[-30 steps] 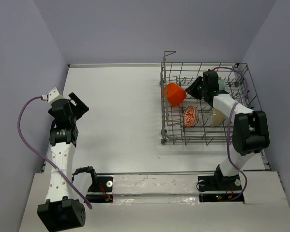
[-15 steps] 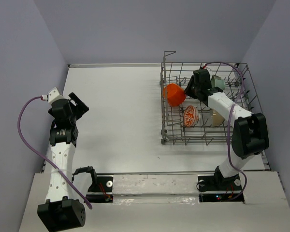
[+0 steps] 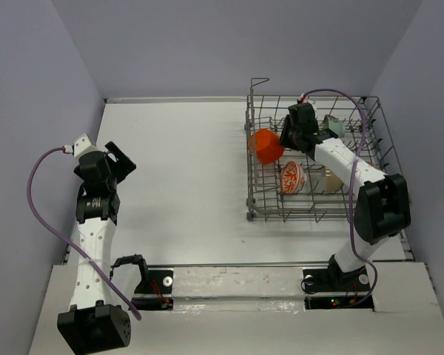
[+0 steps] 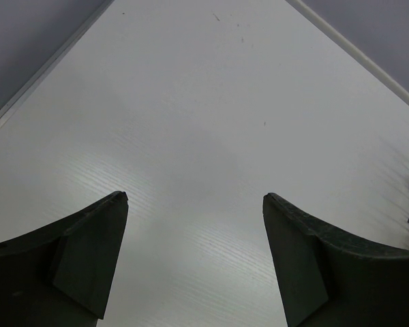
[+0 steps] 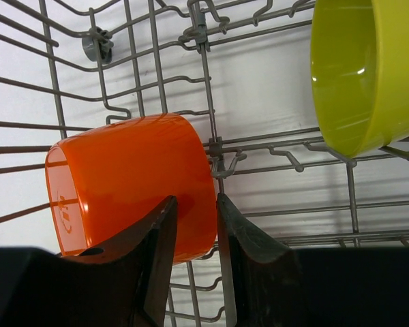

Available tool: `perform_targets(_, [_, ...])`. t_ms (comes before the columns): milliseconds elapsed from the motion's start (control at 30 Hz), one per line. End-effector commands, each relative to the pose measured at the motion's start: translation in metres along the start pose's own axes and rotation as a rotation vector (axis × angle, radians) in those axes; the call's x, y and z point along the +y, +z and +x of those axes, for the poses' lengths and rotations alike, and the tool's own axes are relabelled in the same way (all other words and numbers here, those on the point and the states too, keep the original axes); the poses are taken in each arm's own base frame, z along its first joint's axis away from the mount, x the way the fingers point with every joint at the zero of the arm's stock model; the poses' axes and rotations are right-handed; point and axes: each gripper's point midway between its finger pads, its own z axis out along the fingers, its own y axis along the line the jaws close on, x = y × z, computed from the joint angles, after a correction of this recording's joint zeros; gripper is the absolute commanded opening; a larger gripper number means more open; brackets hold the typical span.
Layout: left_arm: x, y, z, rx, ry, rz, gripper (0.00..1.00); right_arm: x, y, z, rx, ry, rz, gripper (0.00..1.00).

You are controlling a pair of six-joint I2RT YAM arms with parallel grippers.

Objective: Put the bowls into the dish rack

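Observation:
The dish rack (image 3: 253, 198) stands at the right of the table. An orange-red bowl (image 3: 266, 145) lies tipped on its side at the rack's left wall, among the tines. My right gripper (image 3: 284, 139) is part open beside that orange-red bowl (image 5: 123, 184), with nothing between the fingers of the right gripper (image 5: 196, 199). A lime-yellow bowl (image 5: 354, 68) stands on edge behind it. Also in the rack are a red-patterned white bowl (image 3: 291, 177), a pale bowl (image 3: 328, 180) and a teal bowl (image 3: 334, 127). My left gripper (image 3: 123, 158) is open over bare table, with nothing between the fingers of the left gripper (image 4: 194, 197).
The rack's tall wire sides and upright tines (image 5: 211, 146) crowd my right gripper. The white table (image 3: 177, 163) stretches between both arms. Grey walls close in the left, right and back edges.
My right wrist has shifted left inside the rack, closer to the orange-red bowl, which has stayed almost in place at the rack's left wall. The left arm has not moved.

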Motion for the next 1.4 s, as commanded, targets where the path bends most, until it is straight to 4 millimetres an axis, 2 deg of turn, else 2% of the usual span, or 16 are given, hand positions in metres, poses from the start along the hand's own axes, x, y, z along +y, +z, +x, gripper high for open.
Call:
perform_targets(0, [-0.004, -0.001, -0.012, -0.051, -0.002, 0.025, 0.89, 0.029, -0.017, 0.013, 0.052, -0.065, -0.080, 0.36])
perform_targets(267, [-0.004, -0.001, -0.013, -0.052, -0.001, 0.024, 0.89, 0.027, -0.020, 0.023, 0.069, -0.084, -0.078, 0.36])
perform_targets(500, [-0.004, -0.001, -0.013, -0.053, -0.001, 0.024, 0.89, 0.022, -0.025, 0.018, 0.045, -0.083, -0.053, 0.37])
perform_targets(633, [-0.004, -0.002, -0.013, -0.055, 0.000, 0.027, 0.89, 0.022, -0.028, 0.010, 0.018, -0.068, -0.041, 0.42])
perform_targets(867, [-0.004, -0.003, -0.013, -0.057, 0.002, 0.028, 0.89, 0.022, -0.043, -0.020, -0.069, -0.049, -0.013, 0.47])
perform_targets(1000, [-0.005, -0.004, -0.014, -0.060, 0.005, 0.034, 0.89, 0.020, -0.067, -0.034, -0.126, -0.033, -0.023, 0.51])
perform_targets(1033, [-0.006, -0.003, -0.014, -0.059, 0.003, 0.037, 0.89, 0.021, -0.083, -0.043, -0.160, -0.020, -0.040, 0.52])
perform_targets(1100, [-0.009, -0.005, -0.015, -0.059, 0.004, 0.054, 0.89, 0.016, -0.097, -0.043, -0.183, -0.009, -0.047, 0.57])
perform_targets(1133, [-0.010, -0.006, -0.014, -0.058, 0.007, 0.062, 0.89, 0.016, -0.118, -0.052, -0.225, 0.003, -0.075, 0.59])
perform_targets(1167, [-0.014, -0.006, -0.015, -0.061, 0.006, 0.088, 0.89, 0.017, -0.127, -0.054, -0.242, 0.003, -0.094, 0.61])
perform_targets(1233, [-0.021, -0.009, -0.016, -0.071, 0.014, 0.131, 0.89, 0.019, -0.145, -0.058, -0.267, -0.008, -0.137, 0.71])
perform_targets(1267, [-0.028, -0.010, -0.017, -0.072, 0.018, 0.170, 0.89, 0.021, -0.163, -0.066, -0.304, -0.008, -0.168, 0.75])
perform_targets(1300, [-0.034, -0.012, -0.015, -0.061, 0.019, 0.206, 0.89, 0.024, -0.174, -0.069, -0.317, -0.010, -0.199, 0.88])
perform_targets(1333, [-0.038, -0.013, -0.014, -0.057, 0.018, 0.228, 0.89, 0.025, -0.183, -0.071, -0.331, -0.020, -0.219, 0.96])
perform_targets(1367, [-0.048, -0.017, -0.013, -0.046, 0.022, 0.283, 0.91, 0.027, -0.201, -0.078, -0.366, -0.020, -0.253, 1.00])
